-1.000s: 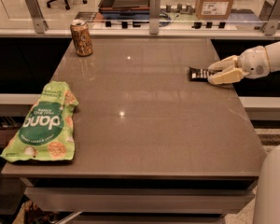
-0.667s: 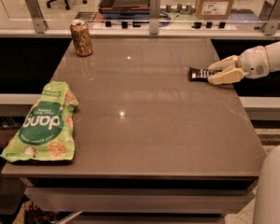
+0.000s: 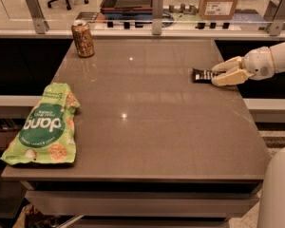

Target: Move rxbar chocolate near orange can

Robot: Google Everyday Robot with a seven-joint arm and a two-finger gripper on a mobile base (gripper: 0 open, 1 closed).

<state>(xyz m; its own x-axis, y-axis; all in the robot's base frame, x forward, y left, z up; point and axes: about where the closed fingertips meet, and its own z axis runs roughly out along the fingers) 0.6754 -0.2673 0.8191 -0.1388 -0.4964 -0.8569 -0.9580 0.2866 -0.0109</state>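
Note:
The rxbar chocolate point(image 3: 201, 75) is a small flat black bar with white lettering, lying at the table's right edge. My gripper point(image 3: 217, 74) reaches in from the right and its pale fingers are closed over the bar's right end, one above and one below. Only the bar's left half shows. The orange can point(image 3: 82, 38) stands upright at the far left corner of the table, well away from the bar and the gripper.
A large green snack bag point(image 3: 46, 125) lies flat at the front left of the brown table point(image 3: 147, 127). A railing with metal posts point(image 3: 156, 6) runs behind the far edge. A cardboard box point(image 3: 220, 1) sits beyond it.

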